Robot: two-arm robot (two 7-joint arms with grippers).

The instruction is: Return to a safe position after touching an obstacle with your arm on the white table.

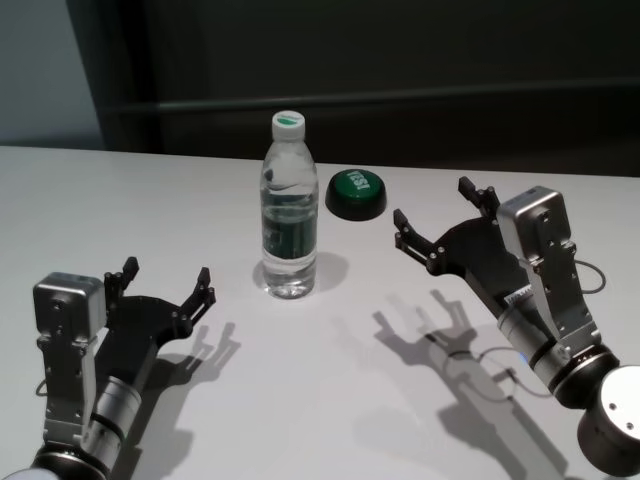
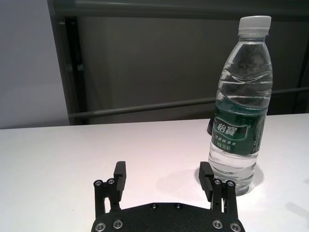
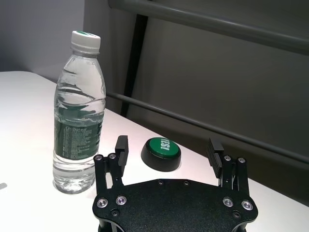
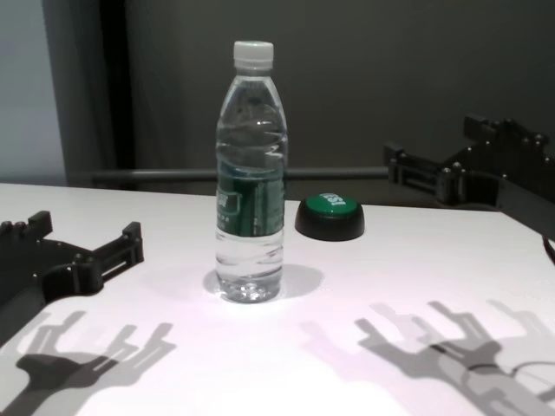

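The obstacle, a tall clear water bottle with a white cap and a dark green label, stands upright in the middle of the white table. My left gripper hangs low over the table to the bottle's left, open and empty, not touching it. In the left wrist view the bottle stands just beyond one of the left gripper's fingers. My right gripper is raised above the table to the bottle's right, open and empty, a clear gap away. The chest view shows the bottle between both grippers.
A green push button on a black base sits behind and to the right of the bottle, close to the right gripper. A dark wall with a grey rail runs behind the table's far edge. A thin cable trails by the right arm.
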